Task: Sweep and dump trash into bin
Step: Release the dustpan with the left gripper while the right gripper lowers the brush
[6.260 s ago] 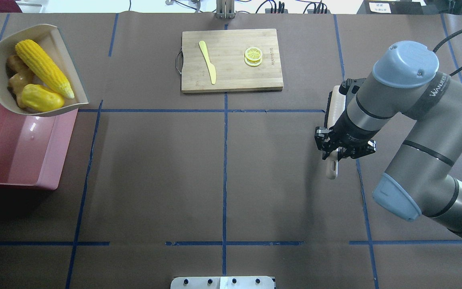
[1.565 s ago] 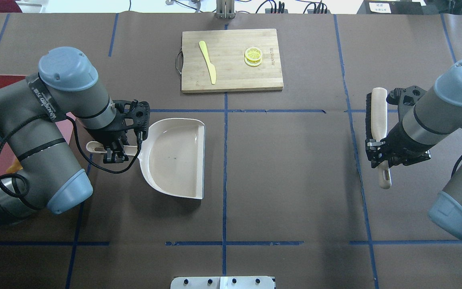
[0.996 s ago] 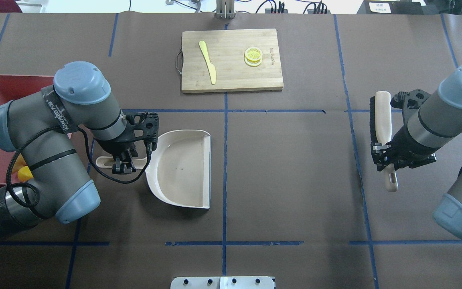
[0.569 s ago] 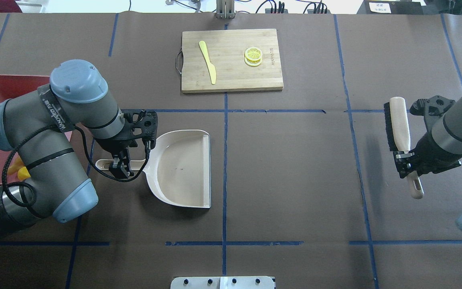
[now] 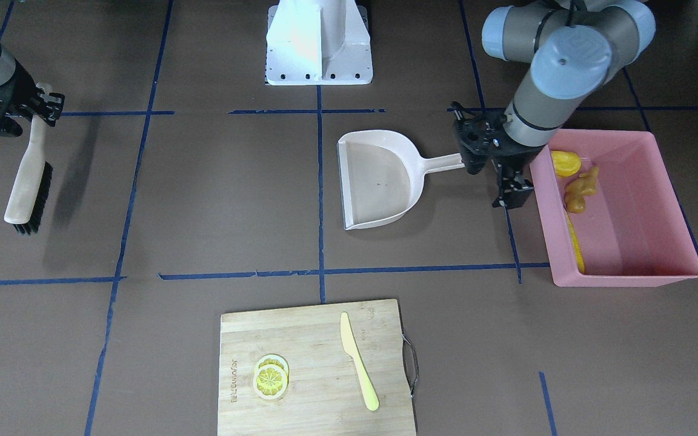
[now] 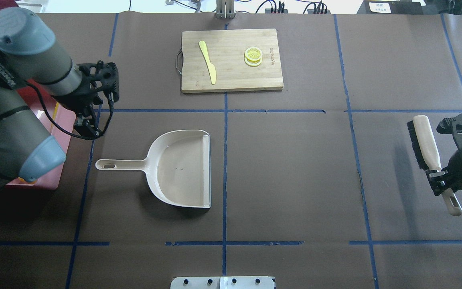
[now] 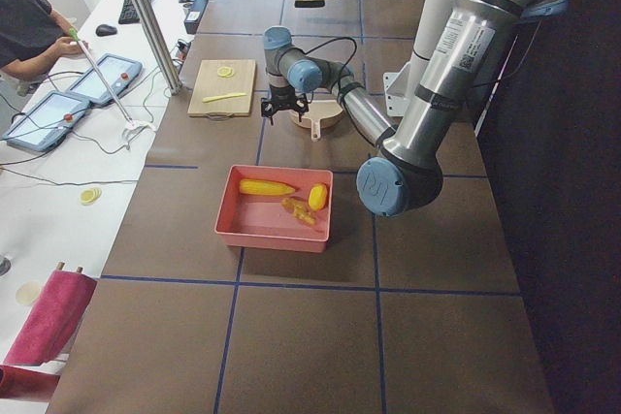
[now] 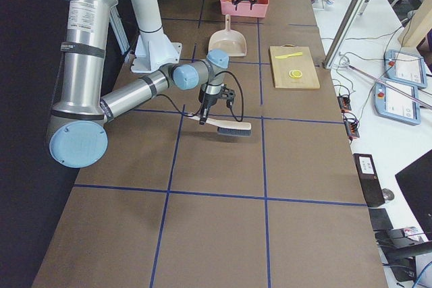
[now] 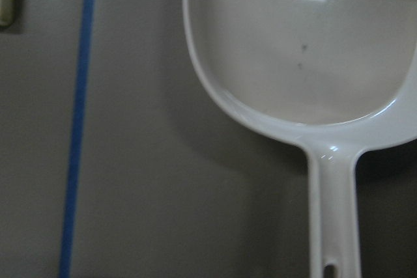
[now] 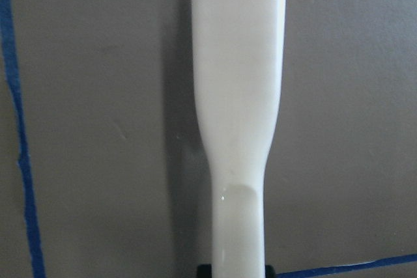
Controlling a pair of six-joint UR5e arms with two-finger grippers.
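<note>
The trash lies in the pink bin point(image 5: 676, 200): a yellow lump point(image 5: 565, 162), a ginger root point(image 5: 580, 189) and a corn cob point(image 5: 575, 242) against the wall. Seen from overhead, my left arm covers most of the bin point(image 6: 60, 132). The beige dustpan point(image 6: 179, 168) lies flat on the table with nothing in it. My left gripper point(image 6: 88, 127) hangs open beside the bin, apart from the dustpan handle point(image 5: 443, 162). At the far right, my right gripper point(image 6: 439, 182) is shut on the handle of a brush point(image 6: 425, 144), held low over the table.
A wooden cutting board point(image 6: 232, 60) at the back middle carries a pale yellow knife point(image 6: 208, 62) and lemon slices point(image 6: 253, 56). Blue tape lines cross the brown table cover. A person sits at a side table in the exterior left view.
My left gripper has let go of the dustpan handle and moved back-left toward the bin; the dustpan stays put. My right arm has carried the brush further right and nearer.
</note>
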